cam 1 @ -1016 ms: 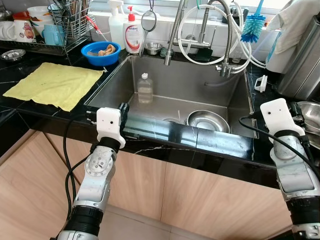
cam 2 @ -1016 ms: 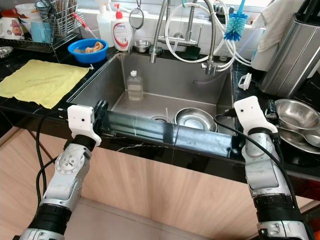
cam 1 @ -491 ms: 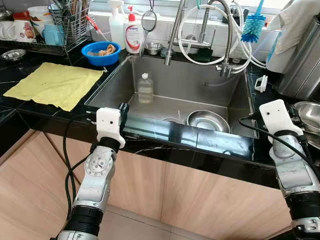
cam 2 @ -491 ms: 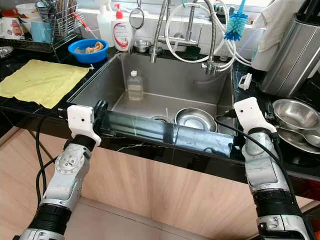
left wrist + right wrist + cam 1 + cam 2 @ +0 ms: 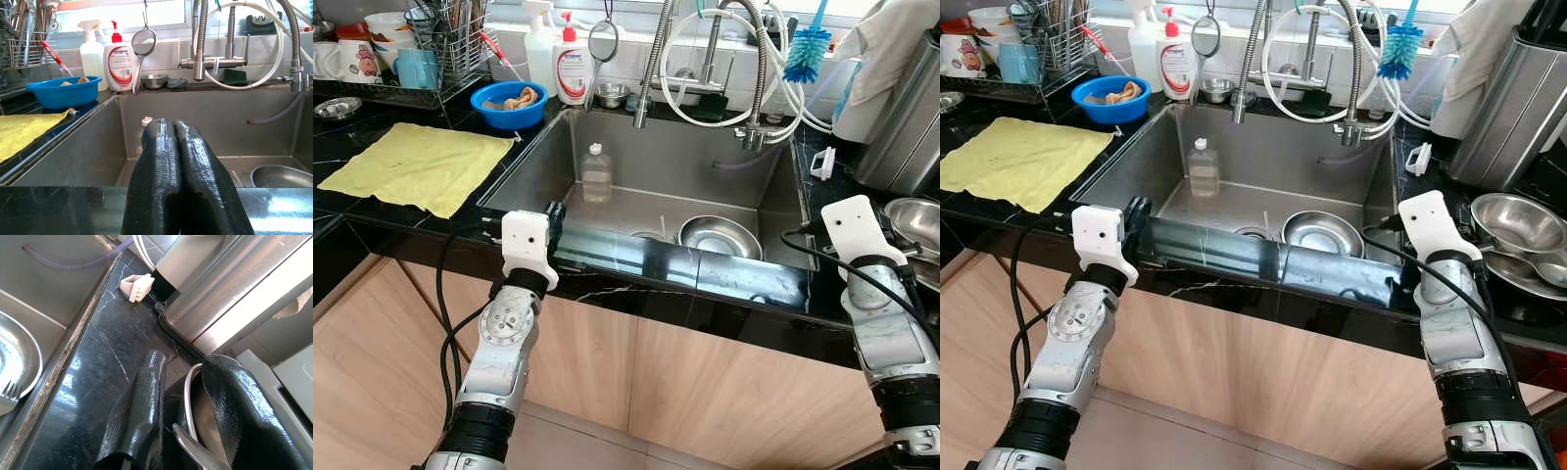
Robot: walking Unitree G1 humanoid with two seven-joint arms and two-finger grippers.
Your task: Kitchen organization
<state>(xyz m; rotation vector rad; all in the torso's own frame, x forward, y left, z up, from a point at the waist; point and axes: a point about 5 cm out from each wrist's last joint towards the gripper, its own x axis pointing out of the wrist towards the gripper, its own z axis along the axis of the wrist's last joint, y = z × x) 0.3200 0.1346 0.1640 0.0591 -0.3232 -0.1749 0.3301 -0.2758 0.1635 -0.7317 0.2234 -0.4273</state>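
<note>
My left gripper [image 5: 173, 122] is shut with nothing in it, and hovers at the front edge of the steel sink [image 5: 529, 162]. In the sink stand a small clear plastic bottle [image 5: 597, 173] and a steel bowl [image 5: 720, 235] with a fork [image 5: 10, 392] in it. My right gripper [image 5: 188, 360] is open over the black counter to the right of the sink. The rim of a steel bowl [image 5: 188, 382] and a spoon handle [image 5: 195, 450] lie between its fingers. In the eye views the white wrist housing [image 5: 850, 220] hides those fingers.
Stacked steel bowls [image 5: 1513, 223] and a tall steel container [image 5: 1503, 108] stand at the right. A yellow cloth [image 5: 416, 164], a blue bowl [image 5: 510, 103], soap bottles [image 5: 573, 70] and a dish rack [image 5: 421, 49] are at the left. The faucet hoses [image 5: 744, 69] hang over the sink.
</note>
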